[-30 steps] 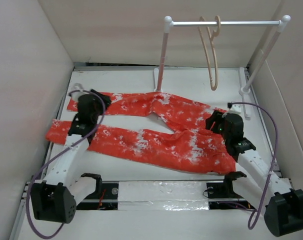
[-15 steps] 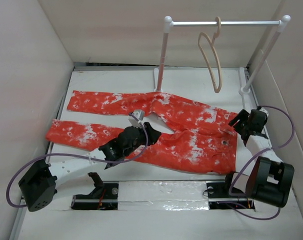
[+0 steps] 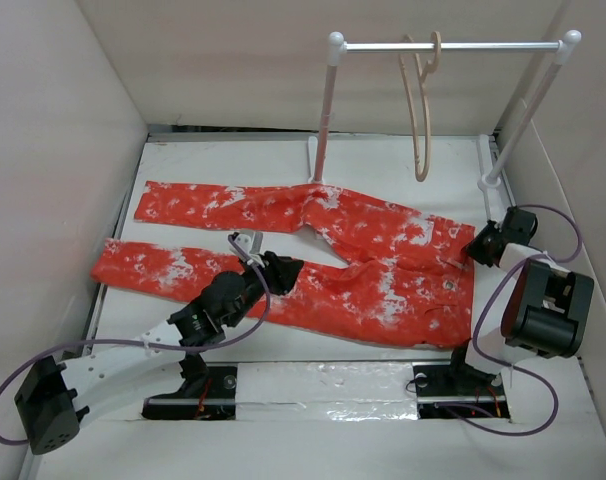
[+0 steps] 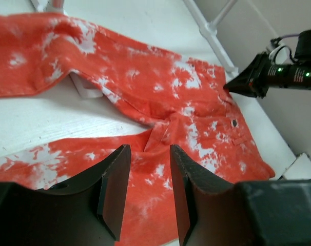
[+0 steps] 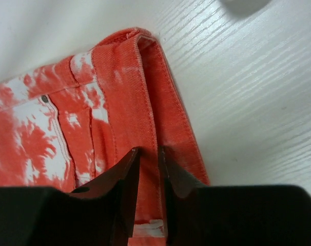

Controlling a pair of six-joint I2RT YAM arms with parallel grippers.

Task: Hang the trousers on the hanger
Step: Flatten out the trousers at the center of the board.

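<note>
Left gripper (image 4: 148,149) of mine hovered, fingers apart, over the trousers (image 3: 363,260) lying flat on the table (image 3: 383,160), my right gripper (image 5: 149,151) sat nearly closed at their waistband, grip impossible to tell, and the hanger (image 3: 420,110) hung bare on its rail (image 3: 483,46), so nothing was hung yet.

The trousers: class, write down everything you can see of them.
The trousers are red-orange, denim-like cloth blotched white, with a small dark waist button. They lie flat on the white table, legs spread leftward, waist to the right. The right gripper straddles the waistband edge; a grip cannot be confirmed. The left gripper is open above the near leg.
</note>
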